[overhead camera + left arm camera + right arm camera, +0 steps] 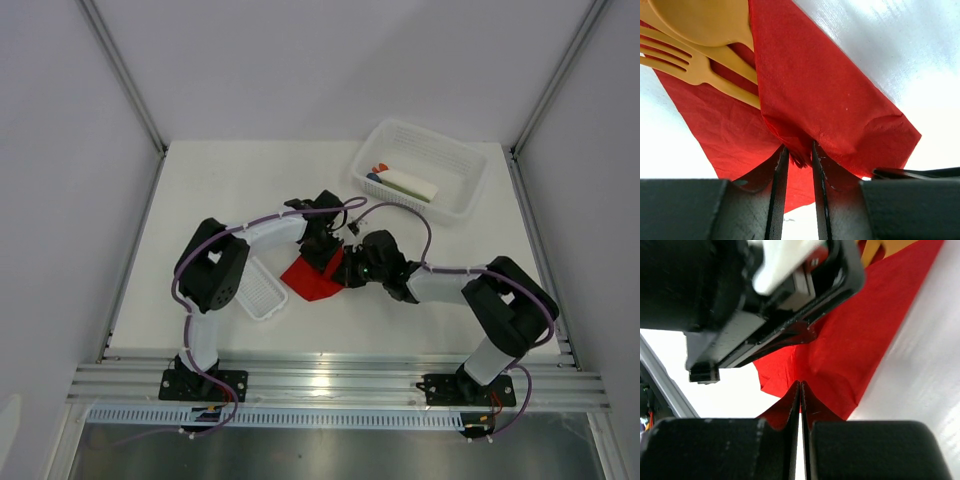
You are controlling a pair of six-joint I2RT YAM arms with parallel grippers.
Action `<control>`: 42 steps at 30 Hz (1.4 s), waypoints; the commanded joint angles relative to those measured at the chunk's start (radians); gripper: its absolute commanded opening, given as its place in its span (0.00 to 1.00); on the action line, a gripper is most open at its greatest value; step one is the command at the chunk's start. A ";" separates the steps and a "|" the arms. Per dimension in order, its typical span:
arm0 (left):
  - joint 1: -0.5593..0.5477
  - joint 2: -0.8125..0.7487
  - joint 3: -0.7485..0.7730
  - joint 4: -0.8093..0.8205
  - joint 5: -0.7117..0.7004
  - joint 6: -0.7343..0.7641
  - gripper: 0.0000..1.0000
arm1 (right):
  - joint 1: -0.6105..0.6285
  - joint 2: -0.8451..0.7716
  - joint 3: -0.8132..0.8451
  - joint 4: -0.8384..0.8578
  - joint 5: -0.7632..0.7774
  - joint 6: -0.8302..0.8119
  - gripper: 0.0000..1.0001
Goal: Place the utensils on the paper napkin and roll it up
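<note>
The red paper napkin (312, 280) lies mid-table, one flap folded over the orange utensils. In the left wrist view a fork (685, 60) and a spoon head (705, 20) stick out from under the folded napkin (830, 90). My left gripper (799, 151) pinches a bunched fold of the napkin's edge between its jaws; it sits at the napkin's far side in the top view (325, 248). My right gripper (800, 386) is shut and empty over the napkin (855, 340) at its right edge (352, 268). An orange tip (875, 247) shows at the top of the right wrist view.
A narrow white tray (262, 290) lies just left of the napkin, beside the left arm. A white mesh basket (455, 195) with white, blue and green items (405, 182) stands at the back right. The left gripper's body (765, 300) hangs close above my right fingers.
</note>
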 commanded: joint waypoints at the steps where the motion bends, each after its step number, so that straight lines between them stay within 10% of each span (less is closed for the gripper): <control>1: 0.000 -0.059 -0.006 0.021 0.024 -0.008 0.29 | 0.007 0.037 -0.008 0.053 -0.045 -0.020 0.04; 27: -0.004 -0.059 -0.019 0.038 0.010 0.024 0.27 | -0.012 -0.107 -0.036 0.032 -0.068 0.020 0.05; 42: -0.012 -0.067 -0.029 0.045 -0.001 0.036 0.28 | -0.045 0.086 -0.056 0.107 -0.056 0.060 0.03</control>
